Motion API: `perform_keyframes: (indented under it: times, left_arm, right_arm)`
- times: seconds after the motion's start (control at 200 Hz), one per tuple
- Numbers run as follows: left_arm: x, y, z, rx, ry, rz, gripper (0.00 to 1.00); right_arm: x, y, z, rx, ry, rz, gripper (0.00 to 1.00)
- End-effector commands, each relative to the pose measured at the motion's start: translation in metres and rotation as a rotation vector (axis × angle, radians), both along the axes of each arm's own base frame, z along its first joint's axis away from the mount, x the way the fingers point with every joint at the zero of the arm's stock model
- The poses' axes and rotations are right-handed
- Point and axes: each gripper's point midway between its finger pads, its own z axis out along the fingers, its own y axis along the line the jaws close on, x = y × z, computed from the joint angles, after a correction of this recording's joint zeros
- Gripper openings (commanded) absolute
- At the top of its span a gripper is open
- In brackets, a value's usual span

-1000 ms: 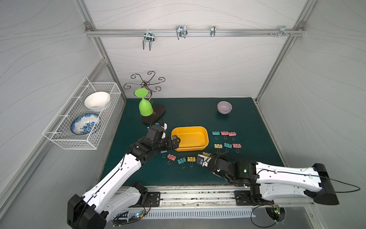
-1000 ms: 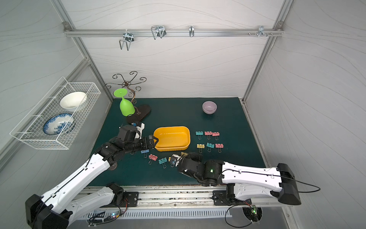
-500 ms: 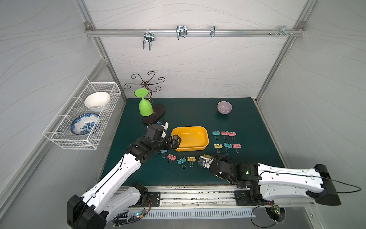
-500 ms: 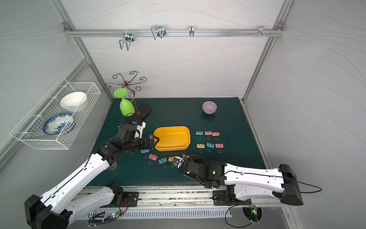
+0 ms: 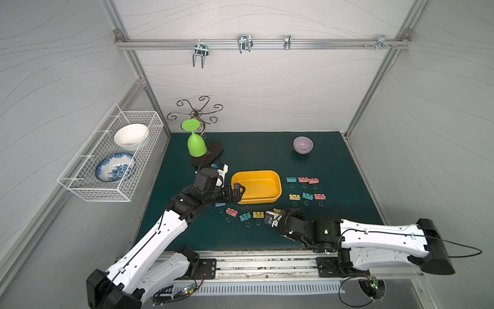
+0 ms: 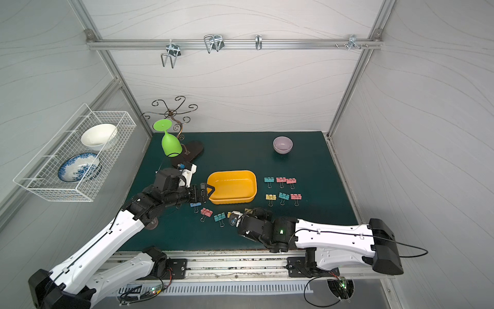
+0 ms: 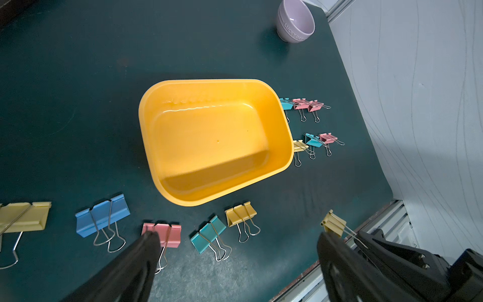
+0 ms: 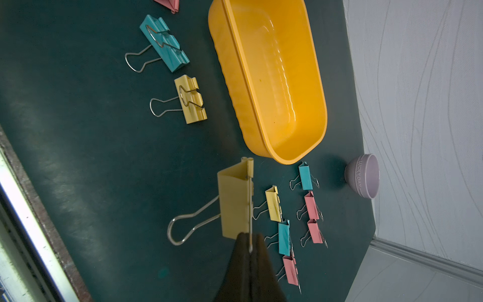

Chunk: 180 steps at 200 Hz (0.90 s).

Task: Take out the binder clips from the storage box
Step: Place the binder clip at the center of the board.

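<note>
The right jaws are shut on a wire loop of the yellow binder clip (image 8: 234,204) sticking out ahead of them, just below the empty storage box (image 5: 256,187) in a top view; the left jaws gape empty at its left end.

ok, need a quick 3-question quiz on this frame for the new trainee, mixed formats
1. True or false: the storage box has a binder clip inside it.
2. The right gripper is shut on: A) a pink clip's body, B) the wire handle of a yellow clip, C) the box rim.
3. Fill in: the left gripper is ___ and holds nothing.

Key: 1 false, the box is empty. 2 B. 3 open.
</note>
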Motion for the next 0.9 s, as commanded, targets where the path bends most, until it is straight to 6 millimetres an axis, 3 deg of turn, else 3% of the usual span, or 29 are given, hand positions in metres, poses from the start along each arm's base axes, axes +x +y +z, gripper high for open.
perform_keyframes:
  times: [0.0, 0.145, 0.27, 0.465, 0.76, 0.895]
  left_arm:
    - [0.002, 0.007, 0.015, -0.002, -0.051, 0.034, 0.98]
    - [0.002, 0.018, 0.009, 0.04, -0.032, 0.082, 0.98]
    - [0.002, 0.031, -0.002, 0.086, 0.002, 0.149, 0.98]
    - [0.004, 0.038, -0.014, 0.105, 0.039, 0.192, 0.98]
    - [0.002, 0.051, -0.022, 0.138, 0.058, 0.218, 0.98]
    - [0.001, 0.059, -0.022, 0.165, 0.058, 0.235, 0.98]
  right_arm:
    - [0.001, -0.002, 0.013, -0.02, -0.034, 0.032, 0.01]
    - [0.001, -0.017, 0.002, -0.152, -0.054, 0.071, 0.02]
    - [-0.017, -0.022, -0.02, -0.18, 0.085, 0.137, 0.02]
    - [-0.018, -0.012, -0.05, -0.199, 0.165, 0.17, 0.03]
    - [0.022, 0.028, -0.069, -0.147, 0.094, 0.134, 0.03]
    - [0.026, 0.039, -0.086, -0.187, 0.121, 0.153, 0.08]
